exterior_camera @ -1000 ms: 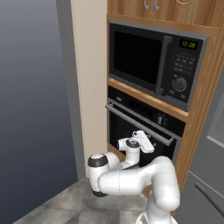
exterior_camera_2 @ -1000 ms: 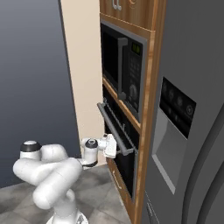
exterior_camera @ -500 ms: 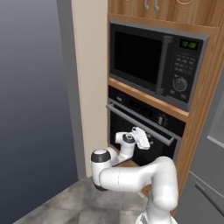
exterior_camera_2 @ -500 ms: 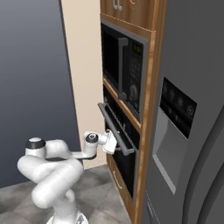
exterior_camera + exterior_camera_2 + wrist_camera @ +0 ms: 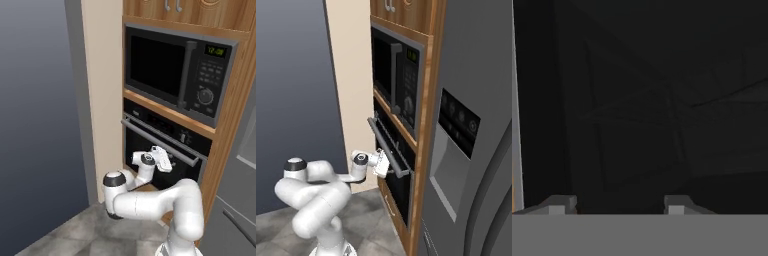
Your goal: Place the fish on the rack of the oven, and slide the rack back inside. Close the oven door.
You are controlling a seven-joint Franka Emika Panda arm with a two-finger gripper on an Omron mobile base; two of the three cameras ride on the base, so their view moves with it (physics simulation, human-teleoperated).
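The black oven (image 5: 167, 126) sits in the wood cabinetry under the microwave. Its oven door (image 5: 186, 176) stands almost upright, the top edge tipped out a little, with the long silver handle (image 5: 150, 139) across it. From the side, the oven door (image 5: 399, 172) leans slightly off the cavity. My gripper (image 5: 163, 163) is just below the handle, right at the door's front. Close up, dark glass (image 5: 662, 110) lies ahead and the two fingertips (image 5: 559, 204) stand apart with nothing between them, so the gripper (image 5: 617, 206) is open. The fish and the rack are hidden.
A black microwave (image 5: 172, 70) with keypad and dial sits above the oven. A tall grey fridge (image 5: 476, 150) stands right beside the cabinet. A beige wall panel (image 5: 102, 100) borders the oven's left side, with grey tiled floor (image 5: 75, 235) below.
The elbow has risen slightly and the hand has shifted a little at the door's front. The fingers are still wide apart. The door keeps about the same slight tilt.
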